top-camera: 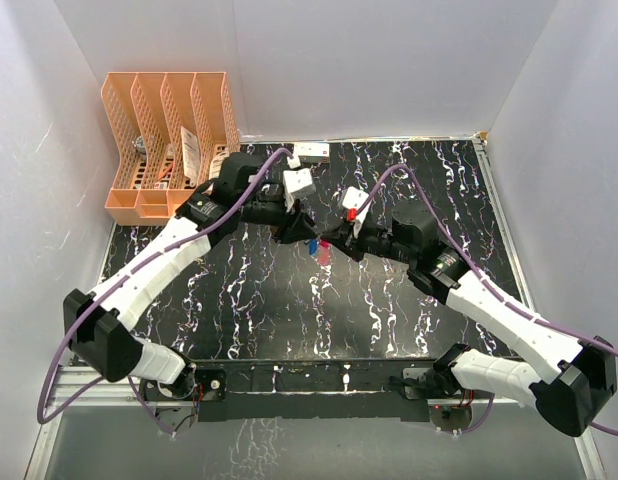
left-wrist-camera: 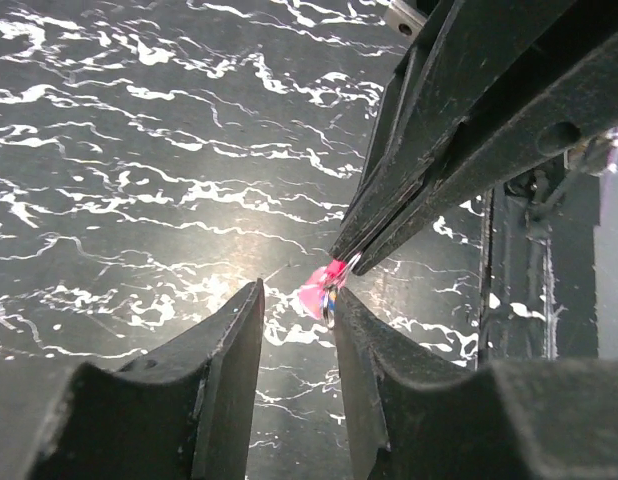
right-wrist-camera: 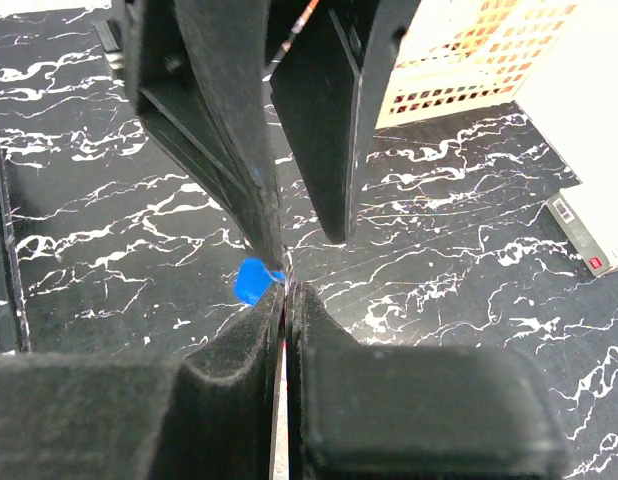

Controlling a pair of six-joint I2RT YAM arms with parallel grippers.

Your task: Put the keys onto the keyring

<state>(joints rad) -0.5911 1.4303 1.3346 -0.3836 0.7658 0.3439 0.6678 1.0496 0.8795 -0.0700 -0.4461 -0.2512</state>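
**A:** What stands at the far left of the counter [top-camera: 249,320]?

**B:** An orange file rack [top-camera: 164,140], in the back left corner against the wall. To its right, at the counter's back edge, lies a small white box [top-camera: 311,152] with a red mark.

**A:** And the left arm [top-camera: 159,265]?

**B:** It reaches from the near left corner toward the middle. The left gripper [top-camera: 294,228] hangs above the counter with its jaws apart. Its own wrist view shows a clear gap between them, and nothing is clamped there.

**A:** Where is the blue key [right-wrist-camera: 252,282]?

**B:** It is where the two grippers meet, raised off the counter. From the right wrist, its blue head shows just beside the tip of one left jaw and right against the tips of the right jaws. It hangs on the ring.

**A:** And the keyring [left-wrist-camera: 319,288]?

**B:** It is just right of the blue key in the top view. Its red-pink strap is pinched at the very tips of the right gripper [right-wrist-camera: 287,292]. The thin metal ring [left-wrist-camera: 331,310] sits by the right gripper's tips, close beside one open left jaw.

**A:** So the right jaws?

**B:** They are pressed together, clamped on the strap. The right arm [top-camera: 509,310] comes in from the near right corner.
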